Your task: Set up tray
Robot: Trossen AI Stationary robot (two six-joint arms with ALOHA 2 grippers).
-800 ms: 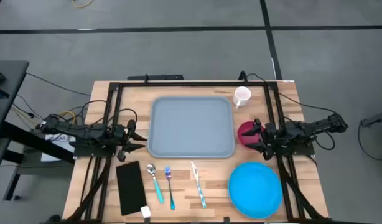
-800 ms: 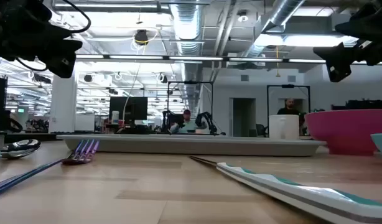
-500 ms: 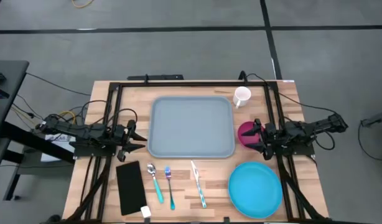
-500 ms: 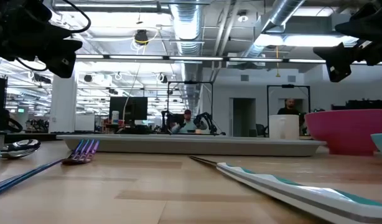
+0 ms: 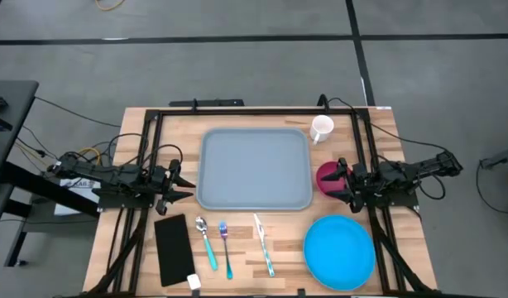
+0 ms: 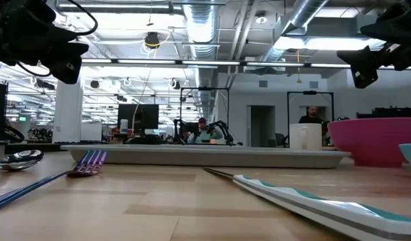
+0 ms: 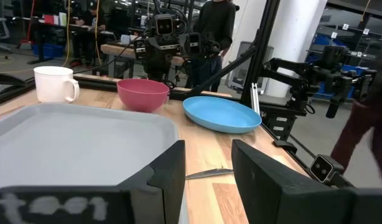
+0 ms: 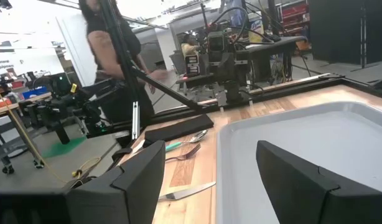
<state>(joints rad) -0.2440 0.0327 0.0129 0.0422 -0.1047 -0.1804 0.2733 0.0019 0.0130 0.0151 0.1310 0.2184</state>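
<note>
The left gripper (image 5: 186, 184) has its two dark fingers (image 7: 169, 180) spread apart with nothing between them, hovering just off the left edge of the tray (image 5: 254, 170). Across the table the right gripper (image 5: 333, 184) mirrors it — fingers (image 8: 141, 177) parted and empty, held just beside the tray's right edge and over the near side of the pink bowl (image 5: 327, 176).

The tray, grey-blue with rounded corners and a raised rim, lies flat in the middle of the wooden table (image 5: 237, 257) with nothing on it. A white mug (image 5: 322, 128) stands near its far right corner, and the pink bowl sits just beside its right edge, between the mug and the round blue plate (image 5: 339, 252), which rests at the table's front right.

Along the front edge of the table, in front of the tray, lies a row of items — a black napkin (image 5: 174, 248) on the left, then a spoon (image 5: 205, 240) with a teal handle, a fork (image 5: 226, 248) with a blue handle, and a knife (image 5: 263, 244). A small white object (image 5: 194, 282) touches the napkin's front corner.

In the room beyond, a person in dark clothing (image 8: 113, 56) stands by the table's frame.
</note>
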